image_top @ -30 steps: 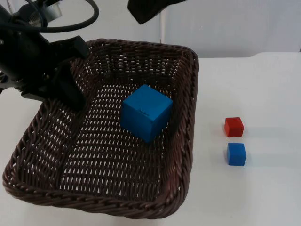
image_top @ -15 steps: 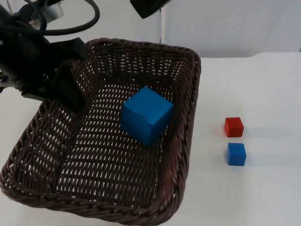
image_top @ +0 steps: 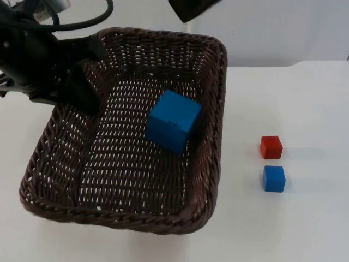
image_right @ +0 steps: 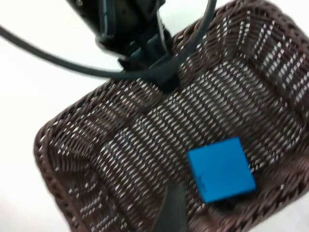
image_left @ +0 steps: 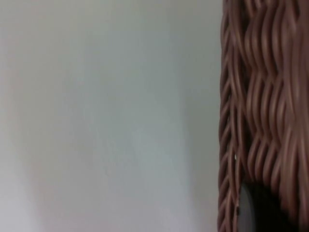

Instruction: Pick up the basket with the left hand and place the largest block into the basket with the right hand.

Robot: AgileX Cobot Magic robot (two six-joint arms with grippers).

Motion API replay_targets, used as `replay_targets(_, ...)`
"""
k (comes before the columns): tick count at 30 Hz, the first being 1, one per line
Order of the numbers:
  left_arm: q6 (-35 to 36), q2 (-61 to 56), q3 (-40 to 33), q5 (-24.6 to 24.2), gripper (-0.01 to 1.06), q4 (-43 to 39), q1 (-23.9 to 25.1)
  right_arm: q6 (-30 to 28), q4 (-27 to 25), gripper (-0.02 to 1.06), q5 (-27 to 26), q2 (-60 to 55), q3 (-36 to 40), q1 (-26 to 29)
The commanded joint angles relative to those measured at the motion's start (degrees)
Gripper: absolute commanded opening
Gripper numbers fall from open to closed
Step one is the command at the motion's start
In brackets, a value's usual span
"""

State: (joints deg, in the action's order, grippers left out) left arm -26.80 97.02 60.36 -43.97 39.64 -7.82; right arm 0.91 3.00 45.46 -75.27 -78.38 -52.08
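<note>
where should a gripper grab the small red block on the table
Across the small red block's two left and right flat faces, coming straight down from above: it sits flat on the table, and the small blue block lies close on its near side, so keep the fingers narrow.

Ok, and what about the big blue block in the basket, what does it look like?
The big blue block is a plain cube, bright blue, with smooth matte faces and sharp edges. It sits tilted inside the brown wicker basket, on the woven floor near the basket's right wall. Nothing grips it. The left gripper holds the basket's left rim. The block looks far bigger than the small red block and small blue block out on the table.
</note>
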Motion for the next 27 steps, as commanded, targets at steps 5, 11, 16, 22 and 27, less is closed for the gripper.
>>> replay_targets(5,-0.25,0.63,-0.03,4.33,0.00,1.48,-0.13,1.25,-0.21,0.68,-2.43,6.24,5.41,-0.21)
replay_targets(11,-5.28,6.49,-0.03,4.79,0.00,4.02,-0.13,3.45,-0.21,0.68,-2.85,12.32,9.50,-0.21)
replay_targets(16,-8.97,11.02,0.22,7.07,0.00,6.83,-0.13,4.79,-0.21,0.68,-2.85,16.50,12.19,-0.21)
replay_targets(22,-9.89,16.02,2.75,7.08,0.00,7.15,-0.13,4.79,-0.33,0.68,-2.85,19.80,14.89,-0.21)
replay_targets(27,-10.00,20.85,6.19,6.62,0.00,8.58,-0.13,4.82,-0.33,0.68,-2.80,22.82,17.67,-0.21)
